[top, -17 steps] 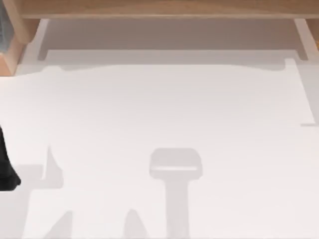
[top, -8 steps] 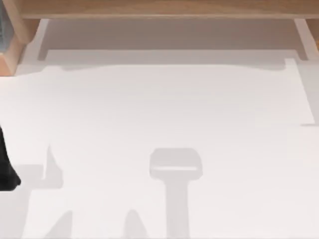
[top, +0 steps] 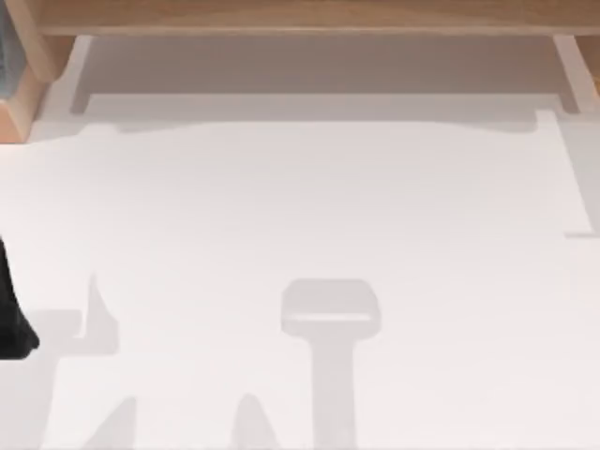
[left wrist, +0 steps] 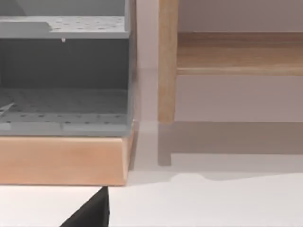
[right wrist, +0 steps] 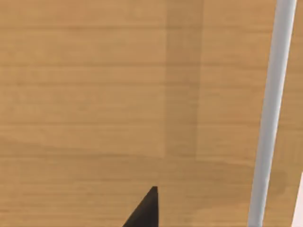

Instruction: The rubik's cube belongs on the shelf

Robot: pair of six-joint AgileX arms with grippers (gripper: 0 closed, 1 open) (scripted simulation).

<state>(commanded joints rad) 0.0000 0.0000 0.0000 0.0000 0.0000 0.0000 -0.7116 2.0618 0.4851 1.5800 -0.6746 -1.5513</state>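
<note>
The rubik's cube — you cannot place it from here. The shelf runs along the tabletop's far edge; the right claw's opening cannot be told — confirm your hold before lowering.

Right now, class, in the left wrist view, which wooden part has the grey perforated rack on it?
The thick wooden base on the table, directly under the grey rack. The upright post and shelf board stand beside it.
</note>
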